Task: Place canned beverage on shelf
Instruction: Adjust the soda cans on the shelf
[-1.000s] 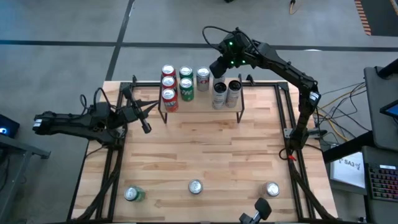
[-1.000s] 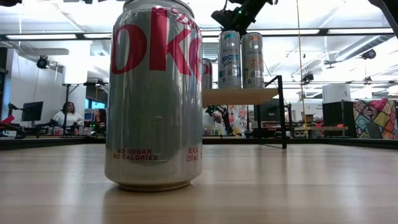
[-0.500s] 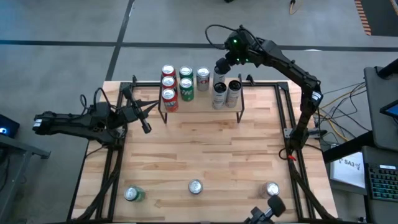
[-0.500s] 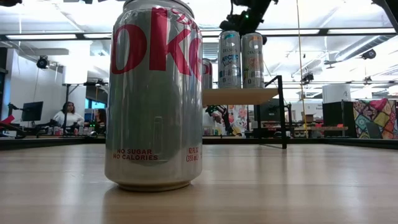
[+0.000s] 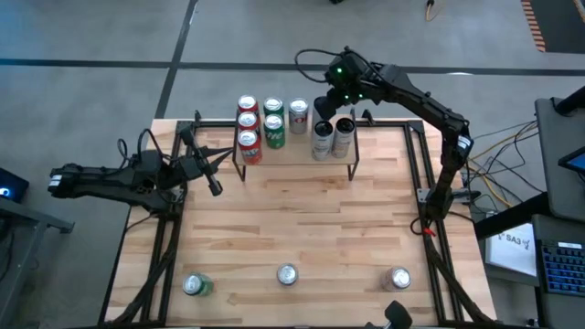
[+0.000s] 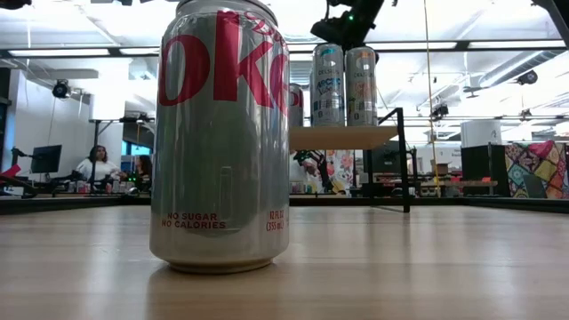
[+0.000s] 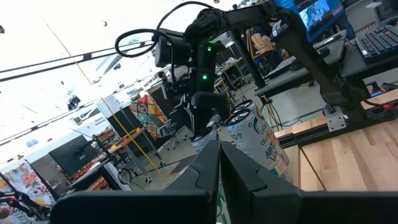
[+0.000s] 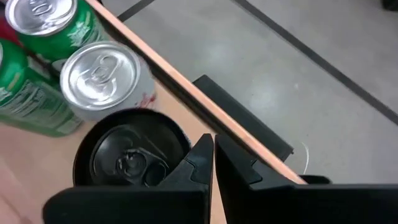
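- I see glossy metal on the silver can [image 6: 220, 133] nearest me.
- The table [image 5: 292, 228] looks like pale, smooth wood planks.
- The shelf [image 5: 294, 153]: light wood board, thin black metal legs.

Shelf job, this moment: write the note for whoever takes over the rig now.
Right gripper: shut, empty, over the shelf's back right part beside the tall cans.
Left gripper: shut, empty, parked at the table's left edge.
Done: nine cans stand on the shelf: three red, two green, one silver, three tall.
Left: three cans on the table's near edge: green, silver, silver.
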Tool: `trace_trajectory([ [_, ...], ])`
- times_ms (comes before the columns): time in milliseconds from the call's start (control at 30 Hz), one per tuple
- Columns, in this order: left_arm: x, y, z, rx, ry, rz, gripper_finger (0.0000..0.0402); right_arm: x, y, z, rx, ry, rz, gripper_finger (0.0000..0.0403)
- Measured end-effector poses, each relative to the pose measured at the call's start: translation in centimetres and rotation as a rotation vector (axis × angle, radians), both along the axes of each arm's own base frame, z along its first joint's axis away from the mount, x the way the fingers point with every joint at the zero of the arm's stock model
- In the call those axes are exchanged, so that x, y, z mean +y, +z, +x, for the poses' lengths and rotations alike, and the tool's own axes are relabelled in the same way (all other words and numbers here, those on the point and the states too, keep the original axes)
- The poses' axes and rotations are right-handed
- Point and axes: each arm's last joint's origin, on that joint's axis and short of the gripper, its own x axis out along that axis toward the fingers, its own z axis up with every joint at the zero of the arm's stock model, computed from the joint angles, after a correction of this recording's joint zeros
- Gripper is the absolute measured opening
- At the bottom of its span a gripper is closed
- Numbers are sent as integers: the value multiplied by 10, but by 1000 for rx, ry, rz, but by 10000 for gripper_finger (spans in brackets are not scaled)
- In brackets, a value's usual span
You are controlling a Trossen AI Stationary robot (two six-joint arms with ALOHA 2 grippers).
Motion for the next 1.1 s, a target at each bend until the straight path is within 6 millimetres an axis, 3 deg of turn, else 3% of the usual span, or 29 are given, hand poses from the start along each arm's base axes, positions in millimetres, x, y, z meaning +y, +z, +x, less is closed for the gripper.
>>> trace_trajectory([
  [333, 0, 0, 0, 0, 0, 0, 0, 11, 2, 3, -8, -4, 13, 9],
  [500, 0, 0, 0, 0, 0, 0, 0, 9, 17, 2, -42, -37, -75, 9],
  [633, 0, 0, 0, 0, -1, 0, 0, 12, 25, 7, -105, 33, -95, 9],
  [767, 0, 0, 0, 0, 0, 0, 0, 16, 21, 13, -123, 119, -68, 9],
  [1100, 0, 0, 0, 0, 0, 0, 0, 26, 12, 16, -60, 143, -28, 9],
])
